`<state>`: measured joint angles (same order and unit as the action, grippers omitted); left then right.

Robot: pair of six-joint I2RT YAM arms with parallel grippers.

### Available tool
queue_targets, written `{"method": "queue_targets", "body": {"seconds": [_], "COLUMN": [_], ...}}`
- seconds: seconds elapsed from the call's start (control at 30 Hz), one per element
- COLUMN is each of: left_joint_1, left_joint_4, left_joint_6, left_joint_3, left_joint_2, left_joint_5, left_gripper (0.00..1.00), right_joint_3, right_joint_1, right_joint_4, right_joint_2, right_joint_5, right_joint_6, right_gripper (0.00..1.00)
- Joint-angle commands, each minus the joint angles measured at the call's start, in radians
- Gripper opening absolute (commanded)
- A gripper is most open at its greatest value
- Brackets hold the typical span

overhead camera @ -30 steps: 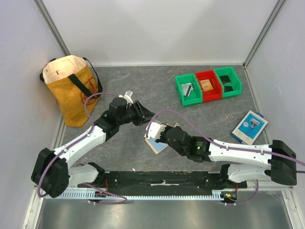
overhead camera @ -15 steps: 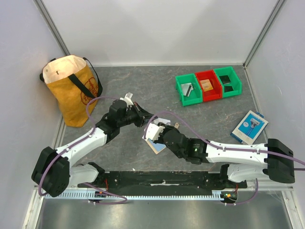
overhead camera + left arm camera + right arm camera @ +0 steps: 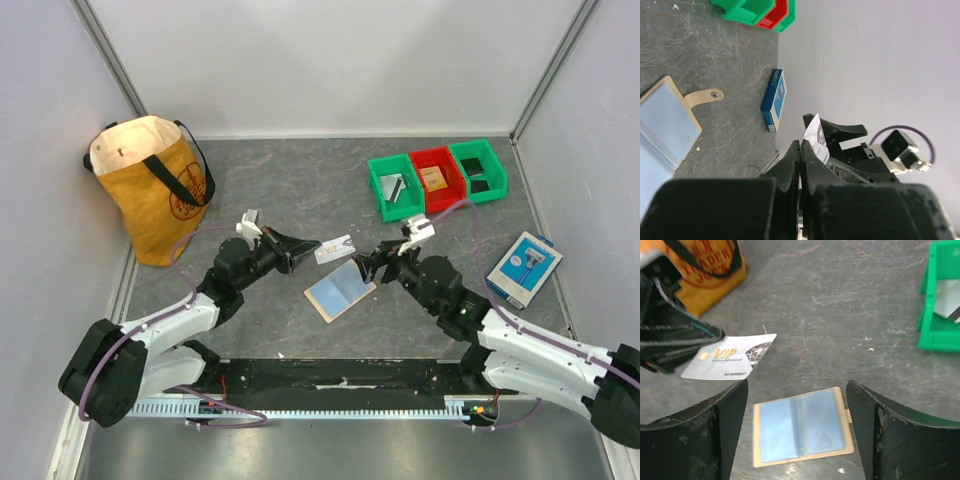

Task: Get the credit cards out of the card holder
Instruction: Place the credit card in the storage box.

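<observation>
Now the L tool is clenched on 1 white VIP credit card, held off the table w/ most of the card sticking out past the fingertips. R tool is released, jaws wide apart, hanging over the card holder. That holder lies open, blue side up, on the table btwn the 2 tools.
</observation>
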<state>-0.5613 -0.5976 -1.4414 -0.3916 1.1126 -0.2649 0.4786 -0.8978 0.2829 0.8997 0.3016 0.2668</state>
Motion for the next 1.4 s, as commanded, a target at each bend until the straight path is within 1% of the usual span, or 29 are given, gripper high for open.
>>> {"method": "queue_targets", "body": {"seconds": [0.0, 0.13, 0.23, 0.3, 0.4, 0.47, 0.57, 0.73, 0.87, 0.97, 1.0, 1.03, 1.07, 1.13, 1.17, 1.2, 1.23, 1.33, 1.37], "left_joint_1": [-0.002, -0.002, 0.000, -0.002, 0.000, -0.003, -0.005, -0.017, -0.026, -0.037, -0.038, -0.037, -0.038, -0.038, -0.037, -0.037, -0.037, -0.026, -0.016], "left_joint_4": [-0.220, -0.301, -0.324, -0.361, -0.410, -0.436, -0.475, -0.488, -0.507, -0.533, -0.534, -0.534, -0.534, -0.541, -0.542, -0.545, -0.548, -0.541, -0.530], "left_joint_6": [-0.076, -0.079, -0.082, -0.093, -0.097, -0.102, -0.111, -0.111, -0.119, -0.131, -0.131, -0.131, -0.131, -0.132, -0.132, -0.129, -0.122, -0.085, -0.077], "left_joint_3": [0.054, 0.077, 0.086, 0.094, 0.092, 0.086, 0.077, 0.069, 0.072, 0.077, 0.076, 0.076, 0.077, 0.082, 0.085, 0.089, 0.094, 0.111, 0.117], "left_joint_2": [-0.002, 0.012, 0.021, 0.032, 0.052, 0.067, 0.092, 0.116, 0.133, 0.144, 0.145, 0.147, 0.148, 0.148, 0.147, 0.144, 0.141, 0.130, 0.122], "left_joint_5": [0.039, 0.044, 0.056, 0.061, 0.064, 0.061, 0.052, 0.042, 0.041, 0.039, 0.036, 0.033, 0.030, 0.027, 0.029, 0.029, 0.030, 0.018, 0.007], "left_gripper": [0.02, 0.02, 0.02, 0.02, 0.02, 0.02, 0.02, 0.02, 0.02, 0.02, 0.02, 0.02, 0.02, 0.02, 0.02, 0.04, 0.08, 0.31, 0.40], "right_joint_3": [-0.084, -0.158, -0.184, -0.192, -0.213, -0.224, -0.232, -0.199, -0.178, -0.172, -0.172, -0.173, -0.175, -0.175, -0.176, -0.176, -0.173, -0.167, -0.163], "right_joint_1": [0.054, 0.077, 0.079, 0.079, 0.079, 0.079, 0.079, 0.079, 0.080, 0.079, 0.079, 0.080, 0.082, 0.091, 0.097, 0.103, 0.114, 0.152, 0.171], "right_joint_4": [0.232, 0.387, 0.494, 0.533, 0.659, 0.738, 0.841, 0.912, 0.911, 0.909, 0.909, 0.911, 0.909, 0.907, 0.906, 0.898, 0.886, 0.833, 0.805], "right_joint_2": [-0.082, -0.084, -0.052, -0.013, 0.057, 0.134, 0.198, 0.263, 0.281, 0.292, 0.292, 0.292, 0.292, 0.285, 0.280, 0.275, 0.268, 0.237, 0.225], "right_joint_5": [-0.058, -0.087, -0.111, -0.124, -0.166, -0.191, -0.202, -0.231, -0.236, -0.230, -0.226, -0.222, -0.219, -0.217, -0.217, -0.222, -0.229, -0.252, -0.259], "right_joint_6": [0.359, 0.518, 0.565, 0.597, 0.661, 0.699, 0.724, 0.709, 0.704, 0.703, 0.701, 0.701, 0.701, 0.706, 0.706, 0.707, 0.707, 0.700, 0.693], "right_gripper": [0.87, 0.89, 0.89, 0.88, 0.84, 0.80, 0.74, 0.71, 0.70, 0.62, 0.58, 0.52, 0.45, 0.24, 0.16, 0.08, 0.00, 0.00, 0.00]}}
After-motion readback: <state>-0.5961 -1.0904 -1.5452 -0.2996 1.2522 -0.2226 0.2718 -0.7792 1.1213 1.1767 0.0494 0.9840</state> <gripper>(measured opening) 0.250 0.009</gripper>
